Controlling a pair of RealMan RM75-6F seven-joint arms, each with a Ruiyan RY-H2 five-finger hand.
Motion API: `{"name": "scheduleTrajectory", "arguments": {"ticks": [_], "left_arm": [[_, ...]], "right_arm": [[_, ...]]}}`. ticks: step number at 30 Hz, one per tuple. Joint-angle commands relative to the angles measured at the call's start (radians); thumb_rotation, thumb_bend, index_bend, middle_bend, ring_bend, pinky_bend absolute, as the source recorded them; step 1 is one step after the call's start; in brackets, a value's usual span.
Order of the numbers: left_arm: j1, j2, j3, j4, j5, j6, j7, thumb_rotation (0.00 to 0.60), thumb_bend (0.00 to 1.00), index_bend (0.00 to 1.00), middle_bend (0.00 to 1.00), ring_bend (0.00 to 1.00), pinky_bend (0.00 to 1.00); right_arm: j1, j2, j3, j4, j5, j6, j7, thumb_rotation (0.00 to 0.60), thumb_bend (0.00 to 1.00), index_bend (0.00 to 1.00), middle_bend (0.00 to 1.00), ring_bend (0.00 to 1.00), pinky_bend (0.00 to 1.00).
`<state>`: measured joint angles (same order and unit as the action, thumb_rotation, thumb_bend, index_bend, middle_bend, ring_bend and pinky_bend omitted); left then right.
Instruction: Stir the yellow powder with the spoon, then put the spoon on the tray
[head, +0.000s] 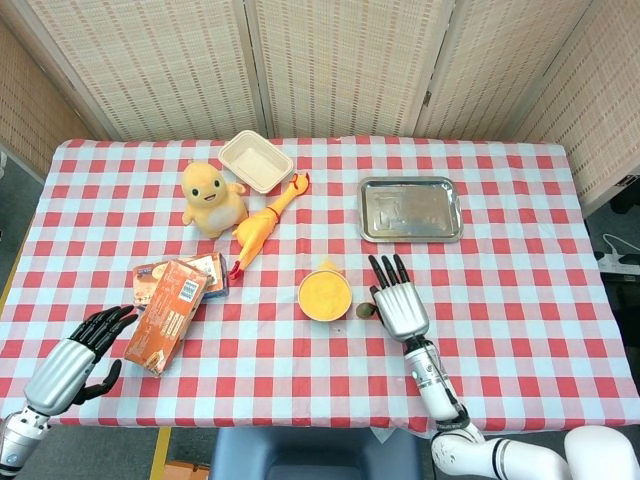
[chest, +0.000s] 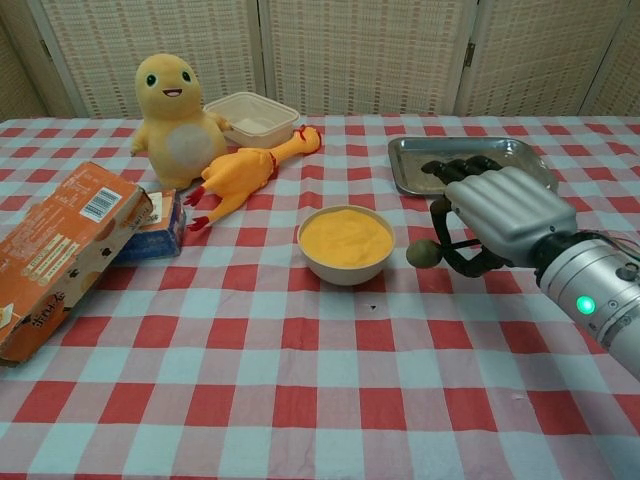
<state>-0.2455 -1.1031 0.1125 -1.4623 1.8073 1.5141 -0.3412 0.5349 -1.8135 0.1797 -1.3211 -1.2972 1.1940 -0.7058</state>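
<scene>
Nearest edge of the checked red-and-white counter (head: 520, 300): the left robot hand (head: 88, 347) is hovering low by the corner, fingers apart, holding nothing. Just beside it an orange cardboard carton (chest: 58, 255) is lying tilted against a smaller blue-and-orange packet (chest: 160, 225).

Mid-counter, right side: the right robot hand (chest: 490, 218) is gripping the small dark-handled spoon with a round olive bowl end (chest: 422, 253). Thumb and index finger are pinching the handle, which is mostly hidden under the palm; only the round end is showing, raised off the cloth and just to the right of the cream bowl of yellow powder (chest: 346, 242). The powder surface is looking smooth, so I judge the stirring is not yet begun.

Risks from here: the grip is looking shallow, so the spoon could twist or slip as it is dipping. A low sideways approach could knock the bowl rim and spill powder. Stirring hard could flick powder onto the cloth.

Further back: the rectangular shiny metal tray (chest: 520, 180) is sitting behind the right robot hand. To the left, a yellow rubber chicken (chest: 245, 172), a yellow plush duck-like toy (chest: 178, 120) and a pale square container (chest: 252, 115).
</scene>
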Motion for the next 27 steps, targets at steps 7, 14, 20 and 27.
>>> {"name": "scheduleTrajectory", "arguments": {"ticks": [7,14,20,27], "left_arm": [[0.000,0.000,0.000,0.000,0.002,0.004,-0.004,0.600,0.61,0.00,0.00,0.00,0.09],[-0.007,0.007,0.000,0.006,-0.003,-0.002,-0.035,0.600,0.61,0.00,0.00,0.00,0.09],[-0.009,0.012,0.002,0.014,0.000,0.001,-0.059,0.600,0.61,0.00,0.00,0.00,0.09],[-0.007,0.016,0.005,0.020,0.003,0.008,-0.072,0.600,0.62,0.00,0.00,0.00,0.09]], "right_arm": [[0.036,0.000,0.046,-0.052,0.043,-0.015,-0.045,0.600,0.37,0.65,0.03,0.00,0.00],[0.134,-0.094,0.123,0.011,0.140,-0.072,-0.126,0.600,0.37,0.65,0.03,0.00,0.00],[0.207,-0.170,0.151,0.071,0.190,-0.091,-0.188,0.600,0.37,0.61,0.03,0.00,0.00],[0.222,-0.182,0.143,0.033,0.270,-0.073,-0.294,0.600,0.37,0.25,0.03,0.00,0.00]]}}
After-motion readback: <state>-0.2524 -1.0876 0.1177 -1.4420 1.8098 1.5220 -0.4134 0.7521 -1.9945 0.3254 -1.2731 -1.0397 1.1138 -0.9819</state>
